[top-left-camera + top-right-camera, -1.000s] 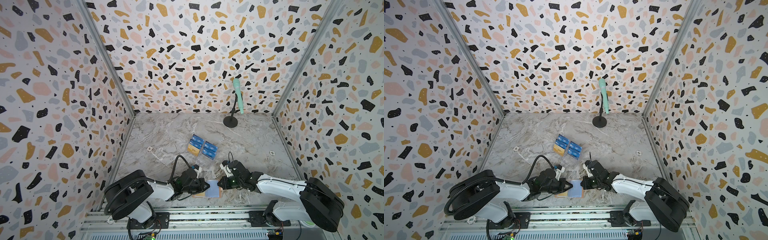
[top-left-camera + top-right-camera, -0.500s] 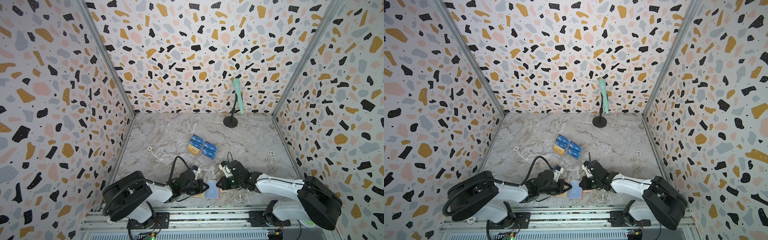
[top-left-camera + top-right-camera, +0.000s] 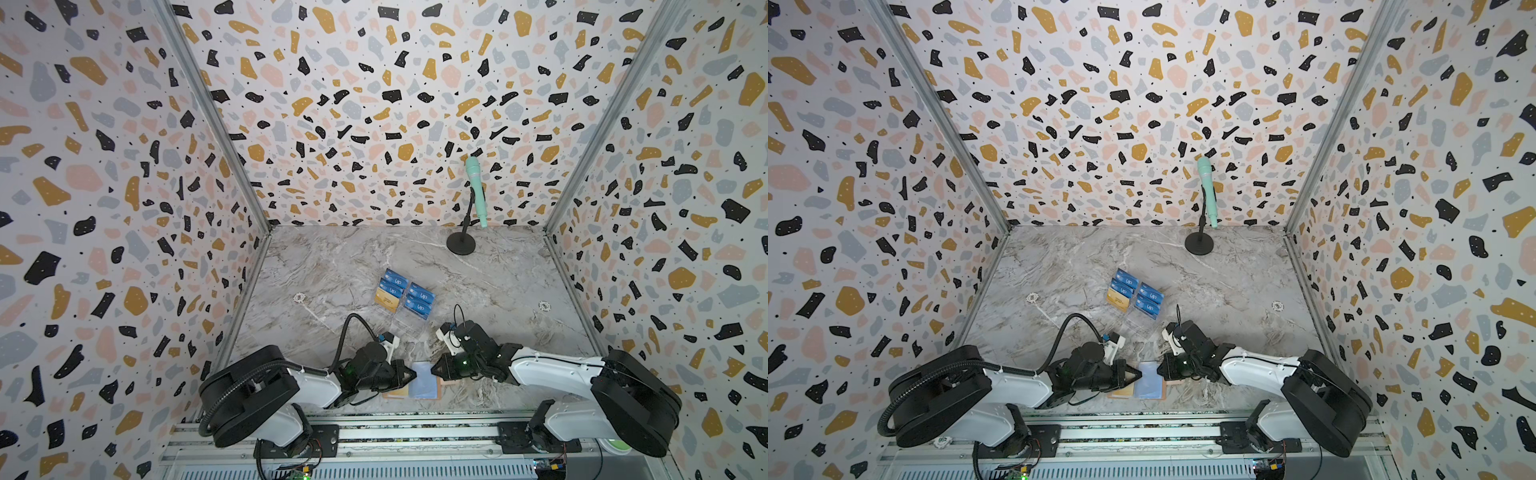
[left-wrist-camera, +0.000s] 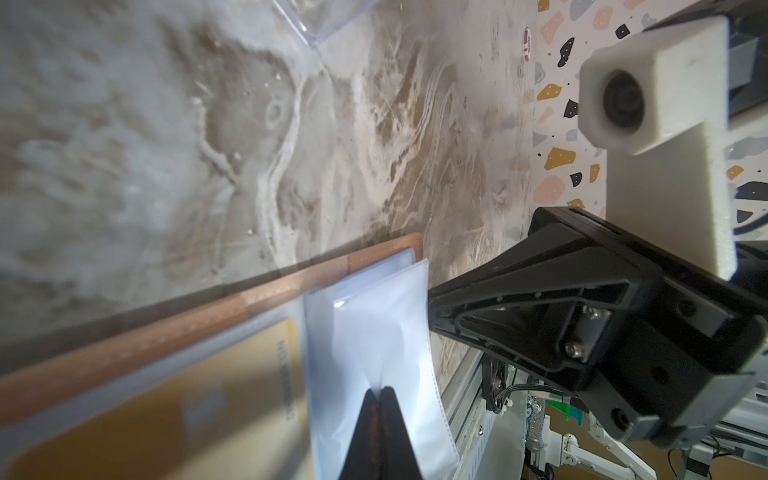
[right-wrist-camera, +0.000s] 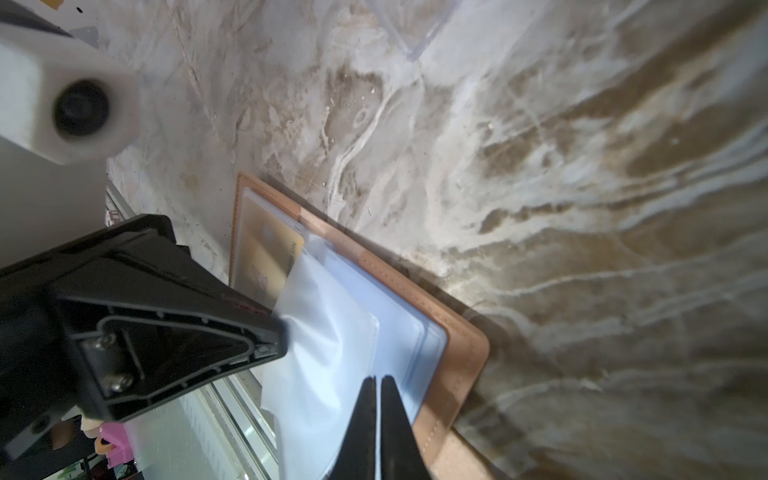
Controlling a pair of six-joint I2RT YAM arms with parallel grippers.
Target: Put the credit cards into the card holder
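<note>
- The card holder (image 3: pixel 423 384) lay open at the front edge of the table (image 3: pixel 498 282), between both grippers.
- The left gripper (image 4: pixel 380 390) was fully closed, pinching a clear sleeve (image 4: pixel 374 332) of the holder.
- The right gripper (image 5: pixel 376 380) was closed at that sleeve's opposite edge; a grip could not be confirmed.
- One gold card (image 4: pixel 187 395) sat in a sleeve.
- The remaining credit cards (image 3: pixel 405 293) stood in the acrylic stand (image 3: pixel 409 322) farther back.
</note>
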